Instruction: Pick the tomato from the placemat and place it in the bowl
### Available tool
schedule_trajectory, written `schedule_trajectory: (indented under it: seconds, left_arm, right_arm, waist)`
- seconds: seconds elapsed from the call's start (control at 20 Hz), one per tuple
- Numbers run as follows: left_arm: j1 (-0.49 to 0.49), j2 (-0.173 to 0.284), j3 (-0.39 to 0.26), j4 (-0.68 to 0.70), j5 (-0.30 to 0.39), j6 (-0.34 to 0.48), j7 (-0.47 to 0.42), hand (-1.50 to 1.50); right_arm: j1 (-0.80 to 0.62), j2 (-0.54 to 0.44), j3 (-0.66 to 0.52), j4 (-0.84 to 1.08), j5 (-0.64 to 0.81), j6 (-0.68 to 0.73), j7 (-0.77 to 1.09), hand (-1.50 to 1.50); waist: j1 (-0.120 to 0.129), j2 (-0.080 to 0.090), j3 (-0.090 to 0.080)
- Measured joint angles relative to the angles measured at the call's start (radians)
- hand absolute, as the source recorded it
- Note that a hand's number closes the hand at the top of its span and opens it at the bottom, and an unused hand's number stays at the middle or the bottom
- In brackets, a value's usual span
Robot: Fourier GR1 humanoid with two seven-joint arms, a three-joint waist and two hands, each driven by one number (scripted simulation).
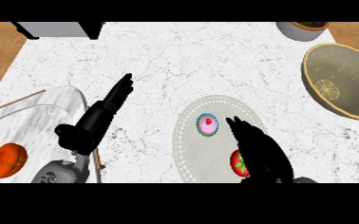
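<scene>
two things sit on the placemat point(193, 154): a small cupcake point(207, 124) near its middle and the tomato point(239, 163) at its near right edge. the right hand point(261, 154) lies partly over the tomato, fingers point(235, 123) stretched out straight rather than wrapped round it, so i'd say the grasp is not yet made. the bowl point(335, 83) waits far right of the placemat. the left hand point(98, 118) rests left of the placemat, fingers straight.
</scene>
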Motion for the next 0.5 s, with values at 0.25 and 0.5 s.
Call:
schedule_trajectory:
  seconds: [0.25, 0.5]
  left_arm:
    - [-0.022, -0.014, 0.014, 0.006, -0.016, 0.0, 0.018, 0.0]
    - [-0.01, -0.041, 0.008, 0.016, -0.044, -0.002, -0.002, 0.0]
  right_arm:
    - [0.061, -0.017, -0.013, 0.013, 0.087, -0.001, -0.026, -1.5]
    - [0.099, 0.011, -0.04, 0.071, 0.131, 0.006, -0.055, -1.5]
  waist:
    - [-0.004, 0.001, 0.0]
    - [-0.002, 0.002, 0.0]
